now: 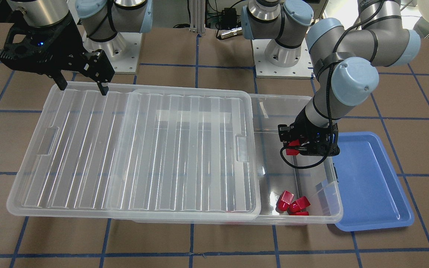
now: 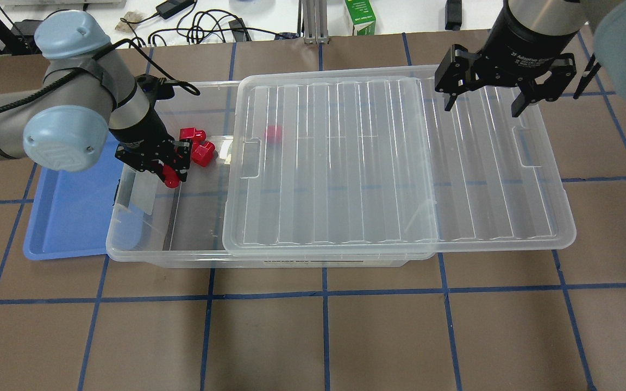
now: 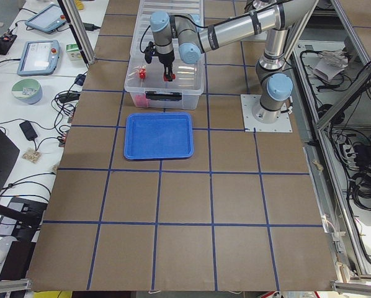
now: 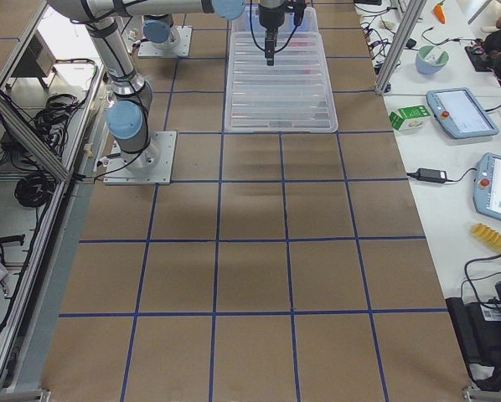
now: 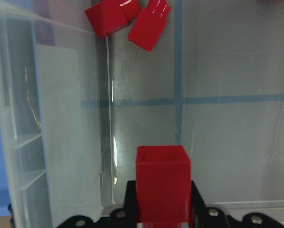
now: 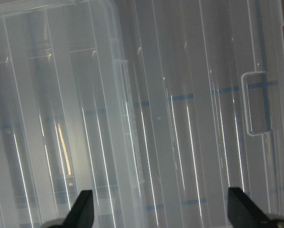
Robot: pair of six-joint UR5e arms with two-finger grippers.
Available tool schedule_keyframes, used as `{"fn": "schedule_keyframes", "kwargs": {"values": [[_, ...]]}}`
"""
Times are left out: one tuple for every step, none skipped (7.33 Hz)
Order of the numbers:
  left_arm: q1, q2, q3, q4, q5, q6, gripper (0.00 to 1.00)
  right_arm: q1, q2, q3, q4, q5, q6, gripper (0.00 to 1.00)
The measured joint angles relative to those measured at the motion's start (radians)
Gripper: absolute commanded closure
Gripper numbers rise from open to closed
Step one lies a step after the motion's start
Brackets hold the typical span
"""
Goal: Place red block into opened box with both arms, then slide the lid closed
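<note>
My left gripper [image 2: 167,169] is shut on a red block [image 5: 162,183] and holds it above the floor of the uncovered end of the box [image 2: 144,254]. Two loose red blocks [image 2: 199,145] lie on the box floor just in front of it. Another one [image 2: 273,133] shows blurred under the lid. The ribbed see-through lid [image 2: 373,163] covers most of the box and overhangs its other short end. My right gripper [image 2: 481,103] hangs open over that overhanging part of the lid, with nothing between its fingers [image 6: 82,211].
An empty blue tray [image 2: 68,217] lies flat on the table against the box's open short end, under my left arm. The table is brown with blue tape lines. Both arm bases [image 1: 112,56] stand behind the box.
</note>
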Motion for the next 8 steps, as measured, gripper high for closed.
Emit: {"fn": "schedule_keyframes", "kwargs": {"values": [[-0.017, -0.009, -0.018, 0.033, 0.001, -0.02, 0.95, 0.0, 0.0, -0.001, 0.0, 0.0, 0.0, 0.0], [-0.026, -0.019, -0.033, 0.064, 0.002, -0.029, 0.95, -0.001, 0.0, -0.003, 0.004, -0.001, 0.0, 0.0], [-0.03, -0.03, -0.05, 0.09, 0.003, -0.033, 0.95, -0.004, 0.001, -0.004, 0.014, -0.001, -0.001, 0.0], [-0.031, -0.04, -0.075, 0.124, 0.003, -0.038, 0.95, -0.01, 0.002, -0.006, 0.024, 0.0, -0.001, 0.0], [-0.031, -0.053, -0.099, 0.171, 0.001, -0.049, 0.93, -0.017, 0.003, -0.008, 0.028, -0.001, -0.002, 0.0], [-0.031, -0.067, -0.116, 0.212, 0.0, -0.06, 0.93, -0.02, 0.003, -0.01, 0.027, -0.013, -0.019, 0.0], [-0.031, -0.081, -0.128, 0.231, 0.0, -0.067, 0.79, -0.024, 0.004, -0.015, 0.022, -0.034, -0.061, 0.0], [-0.03, -0.094, -0.137, 0.24, 0.0, -0.069, 0.26, -0.045, 0.005, -0.019, 0.019, -0.048, -0.109, 0.0]]}}
